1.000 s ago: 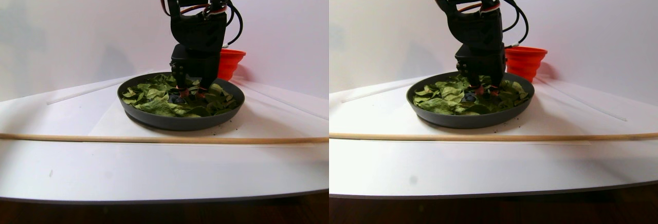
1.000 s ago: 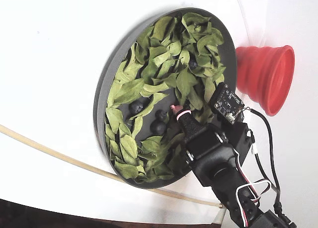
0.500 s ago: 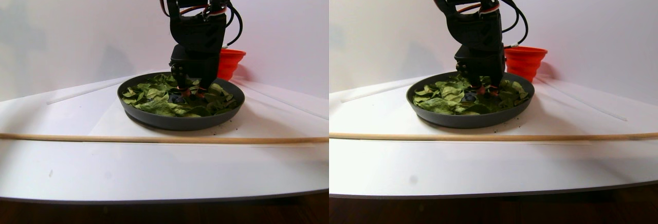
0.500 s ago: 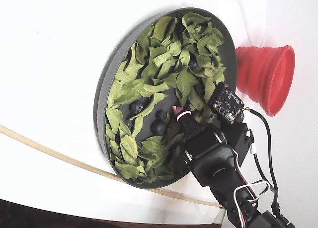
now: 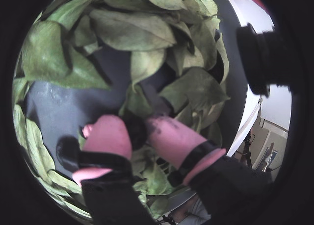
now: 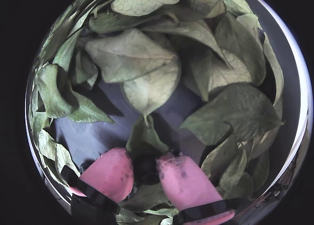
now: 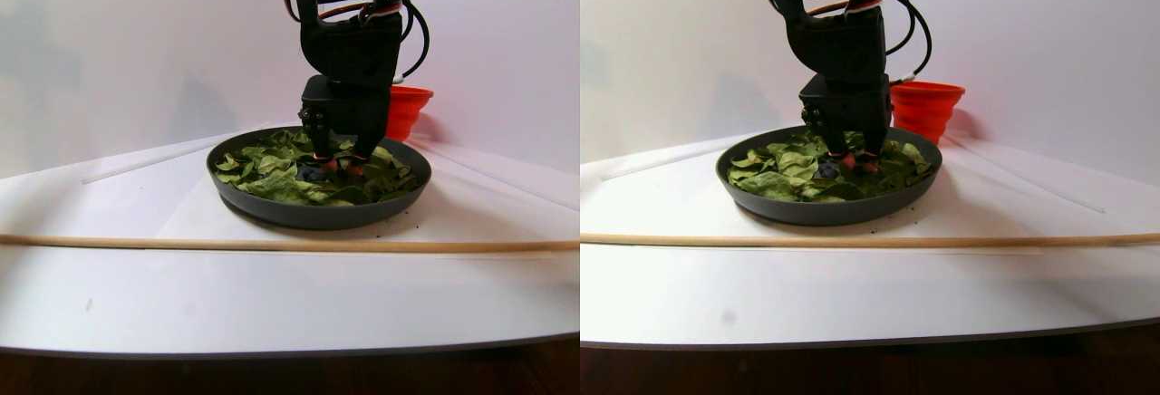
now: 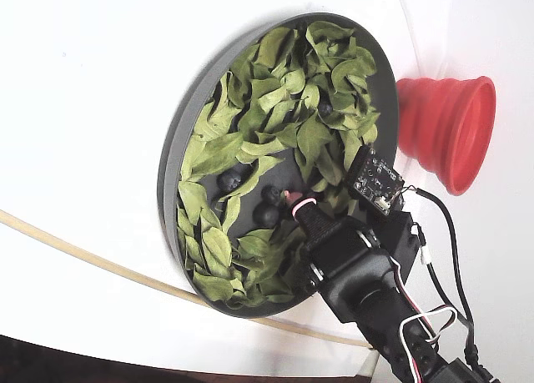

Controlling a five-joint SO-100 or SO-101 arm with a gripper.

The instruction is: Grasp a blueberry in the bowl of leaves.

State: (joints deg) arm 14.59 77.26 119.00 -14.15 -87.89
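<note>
A blueberry [image 6: 146, 169], dark and half in shadow, sits at the pink fingertips [image 6: 110, 173] of the tool [image 5: 140, 132], pressed low among the leaves [image 6: 147, 83] on the floor of the bowl [image 8: 171, 162]. Whether the two pads grip it cannot be told. The tips have been pushed down through the greenery because the fruit lies on the dark dish bottom, in a bare patch just ahead of the pads, with curled leaves crowding close on every other side. The fixed view shows the tool reaching in over the bowl's rim, and two more blueberries [image 8: 230, 181] lying loose just beyond its tips, one near, one a little farther off. The stereo pair view shows the arm [image 7: 352, 42] standing almost straight up over the bowl, wrist bent so the tool points steeply down, its tips sunk among the leaves. Behind the arm, well clear of the tool, a red cup [image 8: 446, 128] waits on the white surface [image 7: 272, 286]; a thin wooden rod [image 7: 290, 245] lies across the surface on the camera side of the bowl.
</note>
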